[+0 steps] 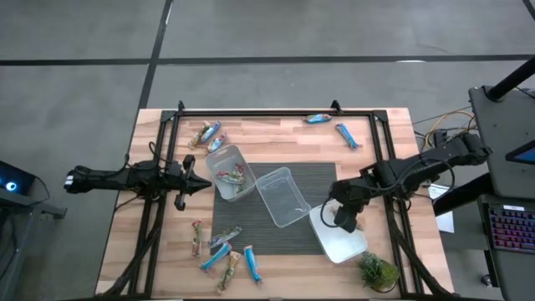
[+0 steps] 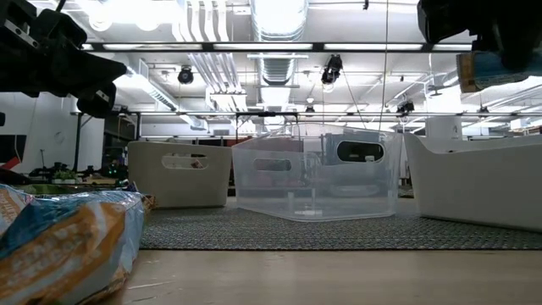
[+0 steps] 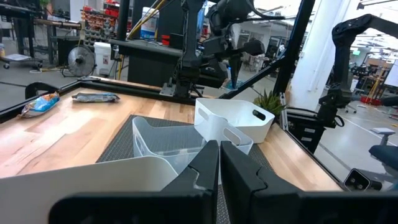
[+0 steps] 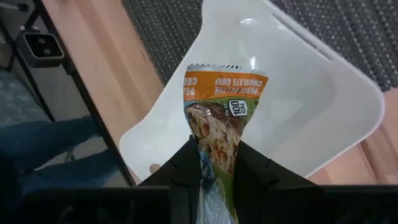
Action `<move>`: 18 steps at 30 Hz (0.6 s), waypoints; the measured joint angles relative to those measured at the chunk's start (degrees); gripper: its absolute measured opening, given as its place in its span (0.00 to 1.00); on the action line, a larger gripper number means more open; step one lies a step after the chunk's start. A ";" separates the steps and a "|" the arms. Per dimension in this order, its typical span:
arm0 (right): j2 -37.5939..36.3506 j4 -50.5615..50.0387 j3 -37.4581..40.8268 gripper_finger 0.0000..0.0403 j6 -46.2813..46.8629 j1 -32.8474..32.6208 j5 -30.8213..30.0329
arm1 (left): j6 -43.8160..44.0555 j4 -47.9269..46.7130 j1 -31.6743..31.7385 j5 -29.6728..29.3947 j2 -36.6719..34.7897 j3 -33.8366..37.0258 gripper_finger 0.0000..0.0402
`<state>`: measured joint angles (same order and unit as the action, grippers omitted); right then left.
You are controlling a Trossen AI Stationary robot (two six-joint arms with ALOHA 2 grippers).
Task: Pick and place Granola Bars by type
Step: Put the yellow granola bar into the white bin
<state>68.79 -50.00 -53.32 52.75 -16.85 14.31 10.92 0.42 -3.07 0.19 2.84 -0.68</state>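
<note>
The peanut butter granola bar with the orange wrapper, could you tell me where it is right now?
The peanut butter granola bar hangs in the right gripper, directly above the empty white tub at the table's right side, near the small plant.

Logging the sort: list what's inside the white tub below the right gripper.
The white tub looks empty where visible; the granola bar clamped in the right gripper hangs above it and hides part of its floor.

Grey concrete floor (image 1: 276, 29) surrounds the wooden tabletop (image 1: 276, 134). Overhead run white ducts (image 2: 279, 21) and strip lights (image 2: 254, 47).

Bright overhead ceiling lights (image 2: 279, 17) glare; near wrapper (image 2: 59, 246) blurred.
</note>
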 joint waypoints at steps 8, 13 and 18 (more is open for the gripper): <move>-3.54 -0.01 0.00 0.15 -0.17 5.07 1.37 | 0.01 -0.01 -0.01 0.00 0.00 0.01 0.00; -5.70 -0.03 -0.02 0.15 -0.31 9.36 2.95 | 0.00 -0.01 0.00 0.00 0.01 0.01 0.00; -7.75 0.47 0.00 0.15 -0.44 11.93 3.90 | 0.00 -0.01 0.00 0.00 -0.01 0.01 0.00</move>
<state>61.04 -49.53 -53.32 52.31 -4.92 18.21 10.92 0.41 -3.08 0.19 2.83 -0.67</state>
